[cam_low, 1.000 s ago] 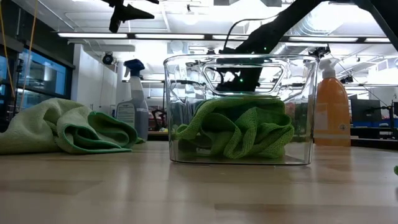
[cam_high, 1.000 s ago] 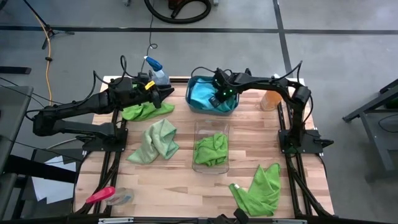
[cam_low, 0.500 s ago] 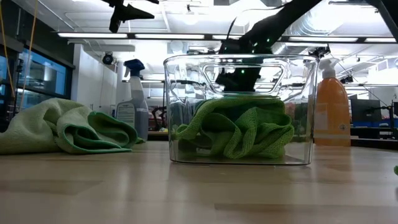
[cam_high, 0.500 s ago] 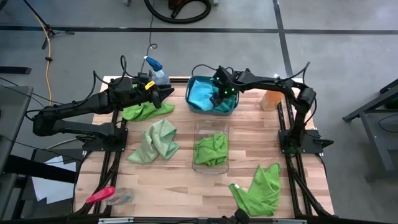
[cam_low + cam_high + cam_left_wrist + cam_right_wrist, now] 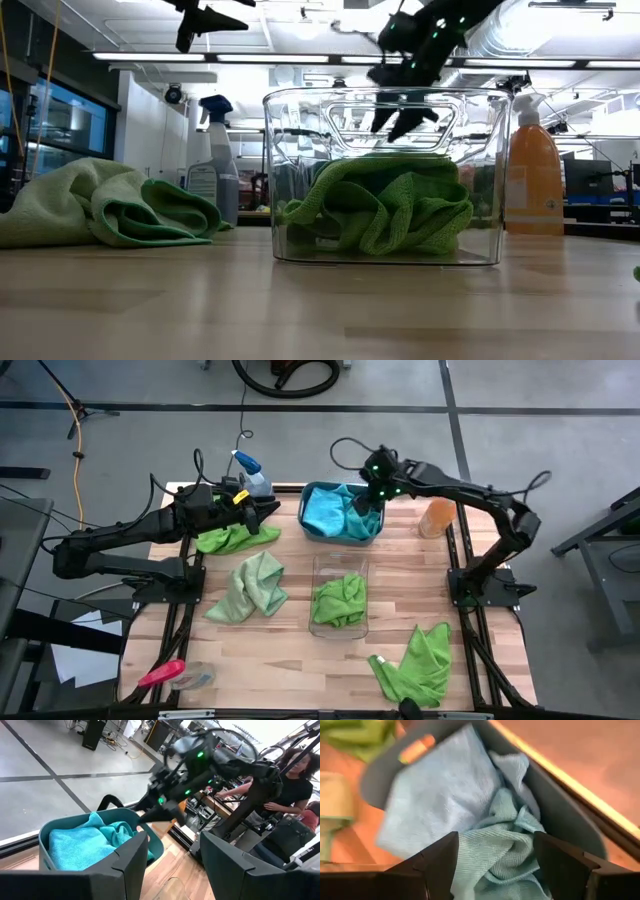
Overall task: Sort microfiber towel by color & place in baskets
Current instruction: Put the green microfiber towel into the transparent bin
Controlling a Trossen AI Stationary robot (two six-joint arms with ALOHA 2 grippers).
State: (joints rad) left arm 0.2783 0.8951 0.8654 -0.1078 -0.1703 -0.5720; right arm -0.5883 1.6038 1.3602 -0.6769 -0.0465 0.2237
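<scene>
Turquoise towels lie crumpled in the teal basket at the table's far middle. My right gripper hangs open above the basket's right half, its fingers spread over the towels. The clear basket at mid-table holds one lime green towel. Three more green towels lie on the table: one below my left gripper, a paler one left of the clear basket, and one near the front right. My left gripper is open and level, left of the teal basket.
A blue-capped spray bottle stands at the far edge behind my left gripper. An orange bottle stands right of the teal basket. A red-handled tool lies at the front left corner. A person stands beyond the table.
My right gripper has opened and let go inside the teal basket. It has then risen and still hangs above the basket. The turquoise towel stays crumpled in the basket.
</scene>
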